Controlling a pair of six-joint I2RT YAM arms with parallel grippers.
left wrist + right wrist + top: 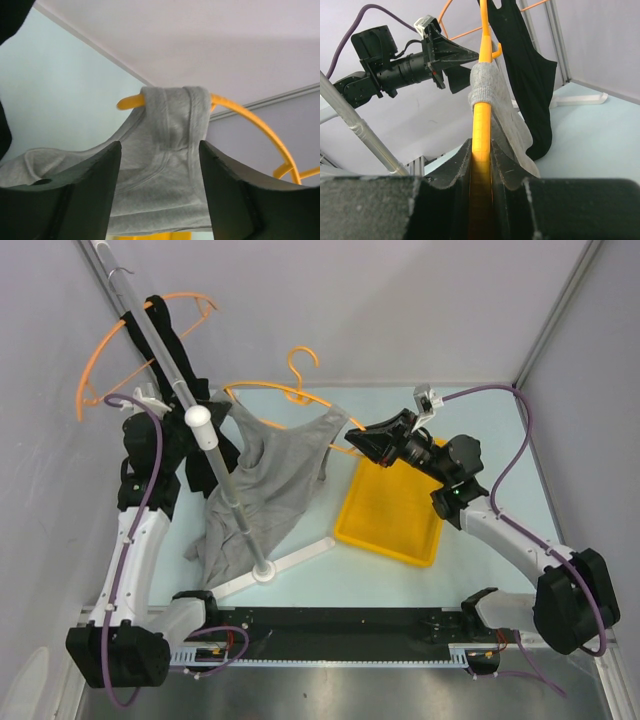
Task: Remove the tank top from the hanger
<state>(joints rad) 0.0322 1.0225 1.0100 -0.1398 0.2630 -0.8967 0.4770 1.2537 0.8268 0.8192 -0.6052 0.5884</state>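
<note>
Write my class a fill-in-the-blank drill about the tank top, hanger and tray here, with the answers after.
1. The gray tank top hangs on an ____ hanger.
2. The right jaws are shut on the ____.
3. The left jaws, facing the strap, stand ____.
4. The tray's colour is ____.
Missing words: orange; hanger; open; yellow.

On the pale blue table (300,585) to my right I see a yellow tray (395,525), lying flat. At my left stands a clothes rack (165,350) with a white foot (300,558); a black garment (530,65) hangs from its pole.
</note>
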